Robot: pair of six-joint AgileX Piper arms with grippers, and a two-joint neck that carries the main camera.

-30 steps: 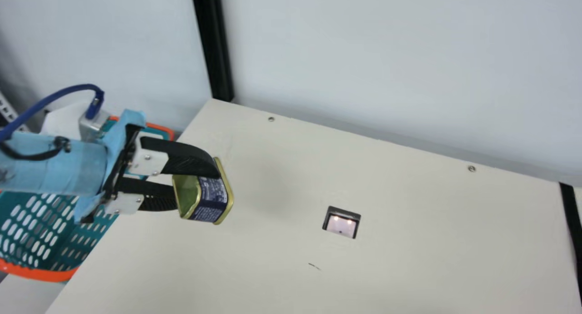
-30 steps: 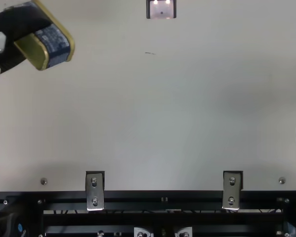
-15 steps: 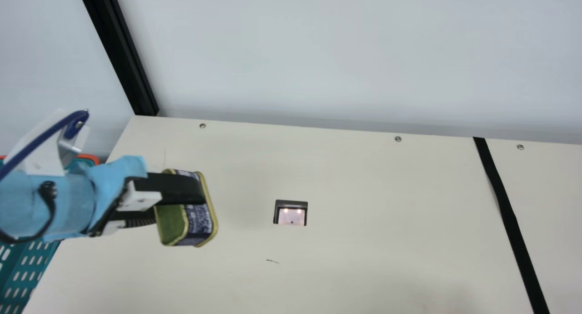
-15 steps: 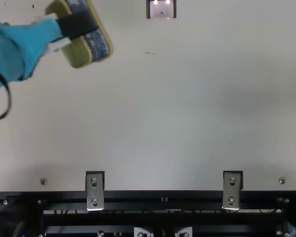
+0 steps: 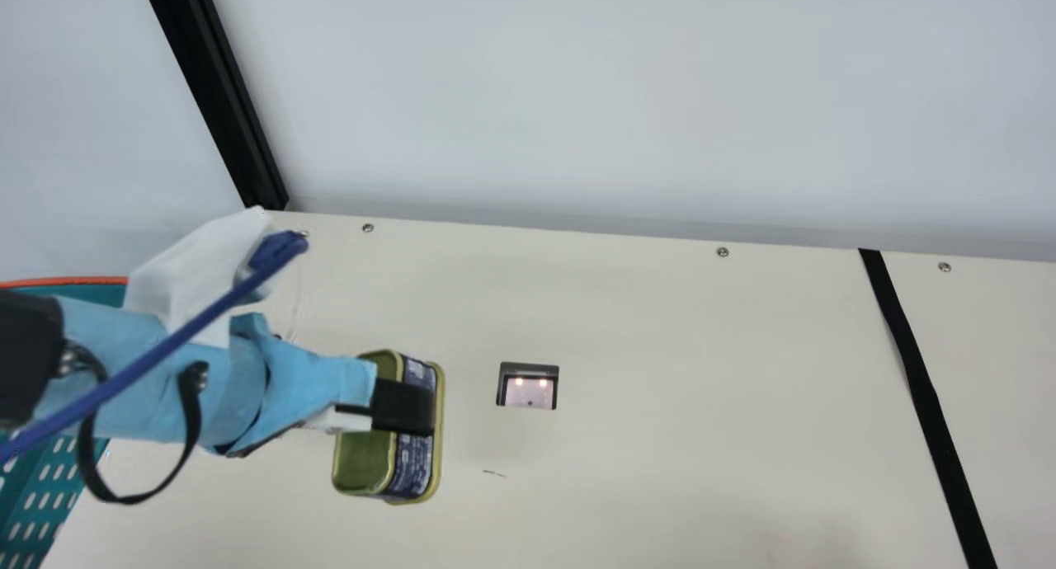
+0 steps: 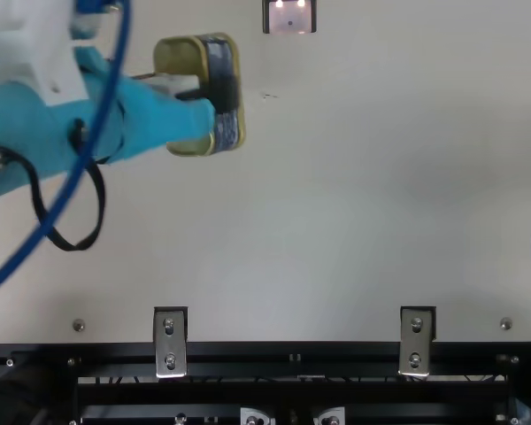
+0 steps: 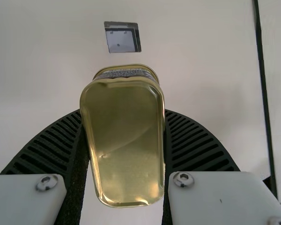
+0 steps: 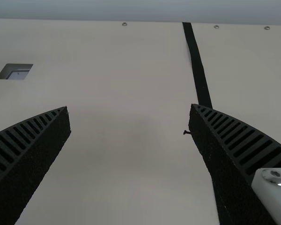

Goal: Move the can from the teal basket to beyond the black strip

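My left gripper (image 5: 411, 409) is shut on the can (image 5: 412, 472) in the main view, left of the square recess. The can has a gold end and a dark blue label, and appears raised off the table. In the top view the can (image 6: 188, 60) is at upper left. The left wrist view has its gold end (image 7: 124, 145) facing the camera, squeezed between the ribbed fingers of my left gripper (image 7: 123, 113). Far to the right runs the black strip (image 5: 920, 387). My right gripper (image 8: 129, 108) stands open, nothing between its fingers, the black strip (image 8: 196, 61) passing behind one fingertip.
Part of the teal basket (image 5: 41, 478), with its orange rim, lies at the main view's left edge. A square recess (image 5: 528, 387) sits in the cream table (image 5: 676, 437) between can and strip. A wall and a black post (image 5: 216, 99) stand behind.
The main camera has turned toward the right, then held still. My left arm has carried the can rightward over the table, its gripper staying shut on it, and the can has turned in the top view.
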